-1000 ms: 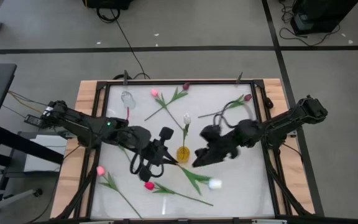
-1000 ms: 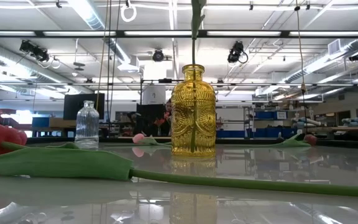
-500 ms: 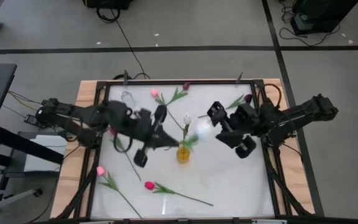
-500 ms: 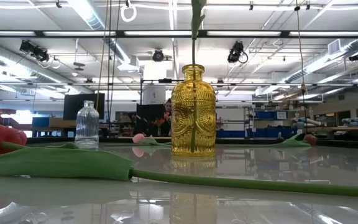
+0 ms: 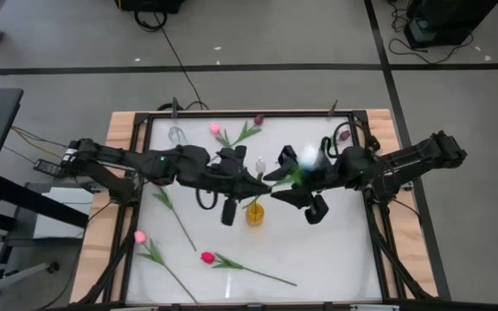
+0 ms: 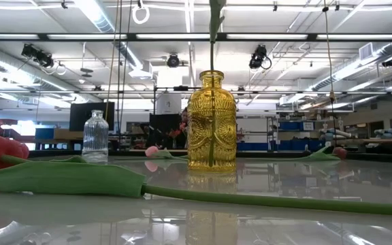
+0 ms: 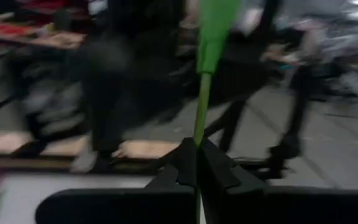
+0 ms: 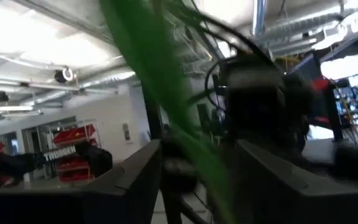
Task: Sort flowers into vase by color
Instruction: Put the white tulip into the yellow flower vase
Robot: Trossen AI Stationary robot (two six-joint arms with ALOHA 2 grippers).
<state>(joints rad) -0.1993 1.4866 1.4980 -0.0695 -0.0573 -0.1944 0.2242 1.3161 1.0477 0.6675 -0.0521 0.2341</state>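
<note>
A yellow glass vase (image 5: pixel 255 213) stands mid-table and also shows in the low view (image 6: pixel 211 122). A white tulip (image 5: pixel 259 163) stands in it by its stem (image 6: pixel 214 27). My left gripper (image 5: pixel 245 180) is just left of that flower, shut on a green stem (image 7: pixel 200 118). My right gripper (image 5: pixel 290 186) is right of the vase, above the table, part open around the green leaf of a second white tulip (image 5: pixel 308 156). My left gripper pinches a thin green stem (image 7: pixel 197 142) between its two fingertips. The stem runs straight on past the fingers to a leaf. It seems to be the stem of the second white tulip. My left gripper has the second white tulip lifted clear of the table. A green leaf or stem (image 8: pixel 166 106) slants between my right gripper's fingers (image 8: pixel 138 180). Blur hides whether they touch it.
A clear bottle (image 5: pixel 176 136) stands far left. Loose tulips lie about: pink (image 5: pixel 215 129) and dark purple (image 5: pixel 258 120) at the far edge, purple (image 5: pixel 344 136) far right, pink (image 5: pixel 139 236) and red (image 5: pixel 207 257) near left. A black frame (image 5: pixel 150 117) rims the table.
My left gripper has lifted the white tulip off the near part of the table and carried it up and toward the far edge, and my right gripper has moved to meet it. My left gripper has moved toward the far edge and the right, up beside the flower in the vase.
</note>
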